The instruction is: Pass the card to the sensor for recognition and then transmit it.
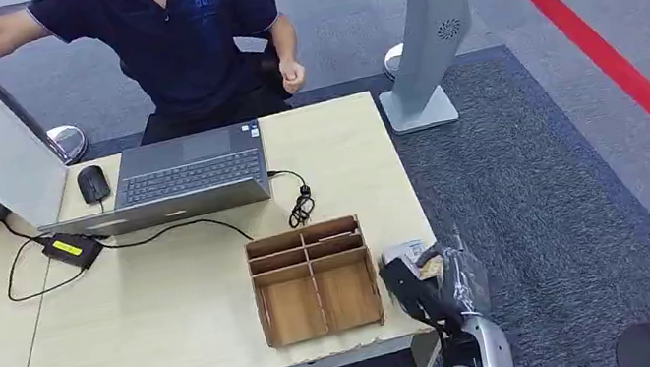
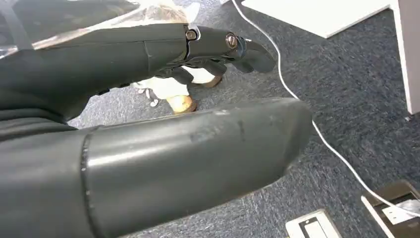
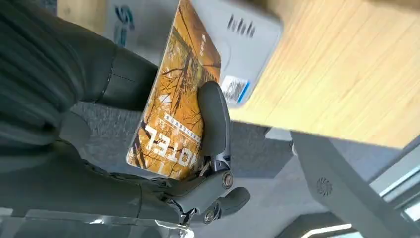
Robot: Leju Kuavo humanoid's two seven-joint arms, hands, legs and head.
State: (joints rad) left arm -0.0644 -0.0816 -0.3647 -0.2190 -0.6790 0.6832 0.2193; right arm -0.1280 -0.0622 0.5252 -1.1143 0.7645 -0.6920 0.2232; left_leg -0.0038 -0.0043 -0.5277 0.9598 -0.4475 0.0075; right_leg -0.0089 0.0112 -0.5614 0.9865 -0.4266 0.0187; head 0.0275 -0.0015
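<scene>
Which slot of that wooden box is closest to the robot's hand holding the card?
The large front slot on the wooden box's right side, beside the right hand holding the card. The other large slot lies further left; the narrow slots sit toward the laptop.

The right hand (image 3: pixel 163 148) is built of dark grey parts; small silver screws are seen at the finger hinges, and a clear plastic wrap is seen behind them. The left hand (image 2: pixel 148 114) is made of a thick glossy grey thumb and darker fingers (image 2: pixel 237 47), joined with silver screws. The forearm (image 1: pixel 489 355) behind the right hand is silver.
</scene>
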